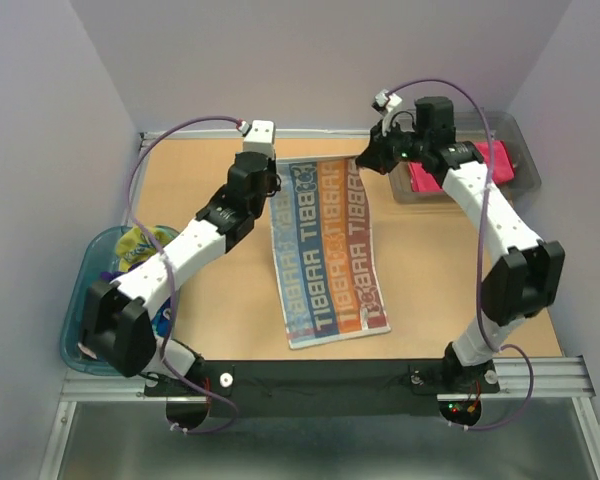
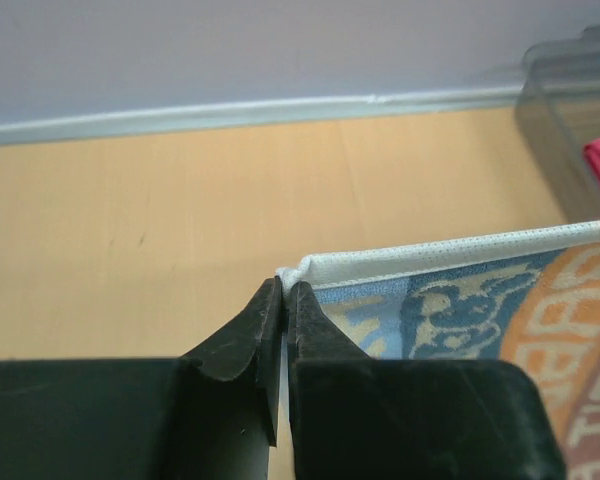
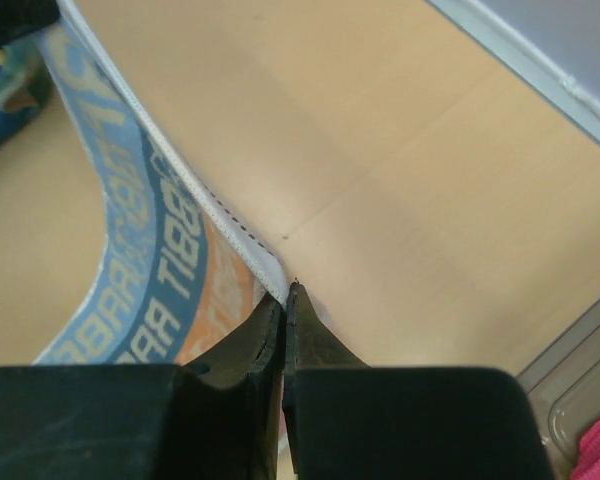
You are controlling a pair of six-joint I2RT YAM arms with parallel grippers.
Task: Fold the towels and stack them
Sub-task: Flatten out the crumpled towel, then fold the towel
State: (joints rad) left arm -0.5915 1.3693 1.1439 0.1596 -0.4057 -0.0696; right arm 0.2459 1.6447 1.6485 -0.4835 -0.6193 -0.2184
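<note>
A blue, orange and pink striped towel [image 1: 328,250] with big letters lies stretched lengthwise down the middle of the table. My left gripper [image 1: 277,183] is shut on its far left corner [image 2: 298,272], the white hem pinched between the black jaws. My right gripper [image 1: 365,158] is shut on its far right corner [image 3: 270,280]. The far edge hangs lifted between the two grippers. A magenta pink towel [image 1: 500,162] lies in the clear grey bin [image 1: 525,150] at the back right. Yellow and other coloured towels [image 1: 138,246] sit in the blue-rimmed tub [image 1: 80,300] on the left.
A grey wall with a white base strip [image 2: 230,110] closes the table's far side. The grey bin's corner [image 2: 560,130] shows to the right of the left gripper. The arms' black base rail [image 1: 320,385] runs along the near edge.
</note>
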